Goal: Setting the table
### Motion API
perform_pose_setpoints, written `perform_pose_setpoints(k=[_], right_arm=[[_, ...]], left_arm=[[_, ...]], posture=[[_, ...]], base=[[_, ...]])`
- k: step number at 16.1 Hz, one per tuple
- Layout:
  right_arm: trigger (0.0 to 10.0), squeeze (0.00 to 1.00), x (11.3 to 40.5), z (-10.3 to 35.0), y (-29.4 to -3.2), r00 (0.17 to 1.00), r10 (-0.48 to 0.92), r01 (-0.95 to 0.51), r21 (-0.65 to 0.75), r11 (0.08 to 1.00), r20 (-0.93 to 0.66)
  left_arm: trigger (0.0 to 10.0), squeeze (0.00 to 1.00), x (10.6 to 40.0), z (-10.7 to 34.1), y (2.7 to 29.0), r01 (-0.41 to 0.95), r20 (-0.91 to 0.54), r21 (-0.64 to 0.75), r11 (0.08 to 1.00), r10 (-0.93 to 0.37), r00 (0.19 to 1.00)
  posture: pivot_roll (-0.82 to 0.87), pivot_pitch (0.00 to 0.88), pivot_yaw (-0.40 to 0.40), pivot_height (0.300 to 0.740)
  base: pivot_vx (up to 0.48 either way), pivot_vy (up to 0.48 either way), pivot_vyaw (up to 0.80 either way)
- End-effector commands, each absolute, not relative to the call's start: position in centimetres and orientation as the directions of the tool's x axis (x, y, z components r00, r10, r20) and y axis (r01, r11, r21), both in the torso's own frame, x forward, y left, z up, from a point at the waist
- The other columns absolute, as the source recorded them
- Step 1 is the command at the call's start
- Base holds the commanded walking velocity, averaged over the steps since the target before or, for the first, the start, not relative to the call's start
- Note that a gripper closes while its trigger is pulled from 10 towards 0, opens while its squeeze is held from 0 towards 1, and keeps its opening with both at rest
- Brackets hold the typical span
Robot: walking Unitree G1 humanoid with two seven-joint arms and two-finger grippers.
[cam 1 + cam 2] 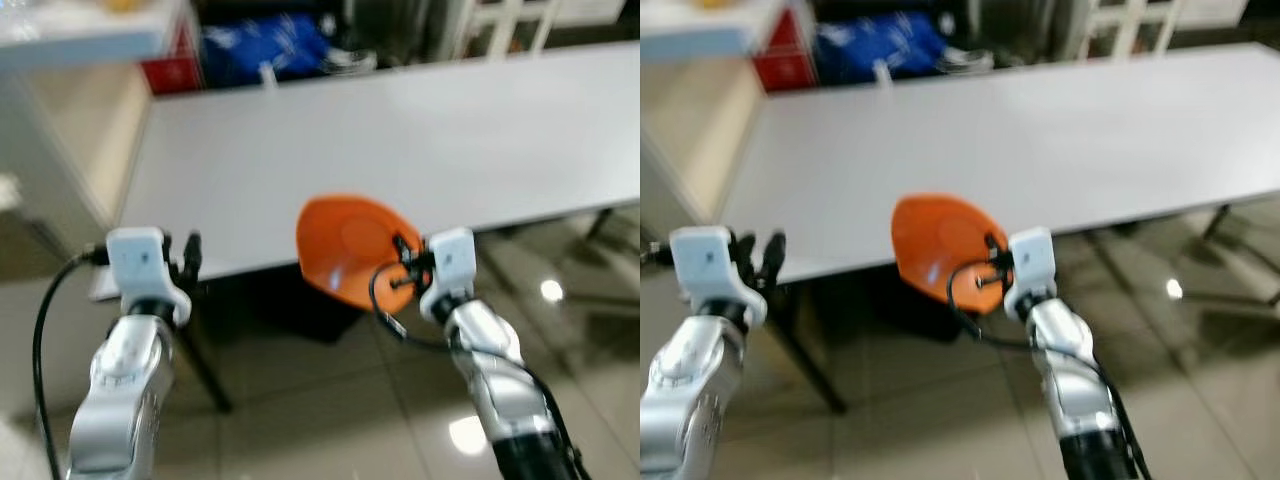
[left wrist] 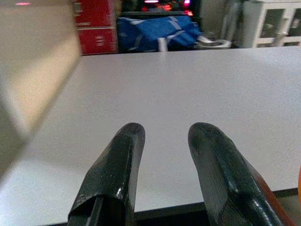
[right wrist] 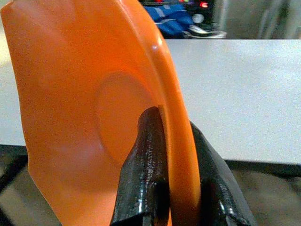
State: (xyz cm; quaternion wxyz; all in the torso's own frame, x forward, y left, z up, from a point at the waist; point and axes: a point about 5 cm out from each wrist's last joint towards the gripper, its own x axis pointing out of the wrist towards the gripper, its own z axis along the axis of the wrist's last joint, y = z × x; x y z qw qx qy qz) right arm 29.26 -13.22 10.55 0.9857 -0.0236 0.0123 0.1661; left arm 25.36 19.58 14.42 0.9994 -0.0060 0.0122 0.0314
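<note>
I have the right gripper clenched on the rim of an orange plate, glossy, shallow, with a round flat centre, held tilted on edge just over the near edge of the white table. My left gripper hangs empty with its fingers apart at the table's near edge.

The right claw holds an orange plate tilted on edge at the near edge of the grey table. The left claw hangs just off the table's near corner, its fingers seemingly parted, though blur obscures them.
</note>
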Motion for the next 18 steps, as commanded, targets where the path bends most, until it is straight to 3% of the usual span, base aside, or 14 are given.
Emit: perform_pose_setpoints(k=[1,18], right_arm=[[0.0,0.00,29.44,11.41,-13.97,0.954,0.299,-0.298,-0.054,0.953,0.011],[0.0,0.00,29.52,11.31,-13.68,0.951,0.308,-0.307,-0.047,0.950,0.009]], left_arm=[[10.0,0.00,25.44,14.50,19.25,-0.043,-0.025,-0.010,0.999,0.043,0.999],[10.0,0.00,25.31,14.49,18.96,-0.038,-0.022,-0.014,0.999,0.037,0.999]], posture=[[-0.09,0.000,0.082,0.740],[-0.08,0.000,0.068,0.740]], base=[[0.307,-0.364,0.00],[0.309,-0.365,0.00]])
